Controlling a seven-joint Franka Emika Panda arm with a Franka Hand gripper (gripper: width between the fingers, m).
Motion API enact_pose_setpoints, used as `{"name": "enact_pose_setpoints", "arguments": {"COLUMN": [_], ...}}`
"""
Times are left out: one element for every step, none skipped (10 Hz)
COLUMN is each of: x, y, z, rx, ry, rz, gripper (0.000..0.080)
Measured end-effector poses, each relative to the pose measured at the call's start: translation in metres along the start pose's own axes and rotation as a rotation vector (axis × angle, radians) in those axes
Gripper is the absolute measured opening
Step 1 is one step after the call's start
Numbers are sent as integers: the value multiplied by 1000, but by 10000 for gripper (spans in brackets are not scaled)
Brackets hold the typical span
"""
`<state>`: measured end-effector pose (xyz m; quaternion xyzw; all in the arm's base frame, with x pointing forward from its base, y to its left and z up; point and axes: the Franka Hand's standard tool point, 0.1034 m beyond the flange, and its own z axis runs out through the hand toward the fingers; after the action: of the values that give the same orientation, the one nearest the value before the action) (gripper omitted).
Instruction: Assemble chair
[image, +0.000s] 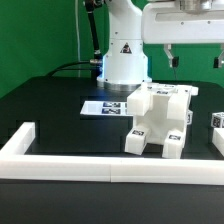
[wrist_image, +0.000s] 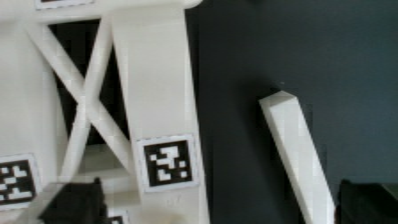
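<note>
So here's what you've got. In the exterior view the white two-finger gripper hangs up in the air with its jaws spread wide and nothing held between them. The half-built chair of chunky white plastic blocks stands on the black table below the gripper, a little toward the exterior view's left of it, and the two are well apart.

The wrist view gives you what that shot can't: a straight-down look past the gripper. Its dark fingertips are blurry at the frame edge. Under them you see a white cross-braced frame, which looks like part of the chair, carrying a square black-and-white tag. Beside the frame, apart from it, a slim white plastic bar lies on the table. You can't tell from the exterior view which piece that bar is.

Only the exterior view shows the layout. The long low white border rail fences the table. Inside it sit the chair and the marker board, the flat white tagged board lying lower than the gripper and further toward the exterior view's left. A white block sits below the gripper on the exterior view's right edge.
</note>
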<state>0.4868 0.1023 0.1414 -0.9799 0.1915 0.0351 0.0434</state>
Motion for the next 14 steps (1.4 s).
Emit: {"name": "enact_pose_setpoints", "arguments": {"x": [0,-5,-23,-44,-58,-72,-80,-87,-88,-88,-88,-90,-99,-106], "y": [0,-1,-5,-6,-7,-9,-11,-13,-12,-12,-12,-13,-14,-13], "z": [0,1,2,8,15,23,30,38,38,38,39,40,46,50], "rx": [0,0,-1,-8,-16,-24,-26,-25,-27,-27,-28,-28,-34,-40], "ry": [0,-1,-8,-18,-26,-30,-24,-8,-12,-12,-12,-10,-13,-17], "rz": [0,39,72,73,96,100,92,101,95,96,96,100,90,80], "gripper": [649,649,649,649,649,649,649,649,649,649,649,649,649,649]}}
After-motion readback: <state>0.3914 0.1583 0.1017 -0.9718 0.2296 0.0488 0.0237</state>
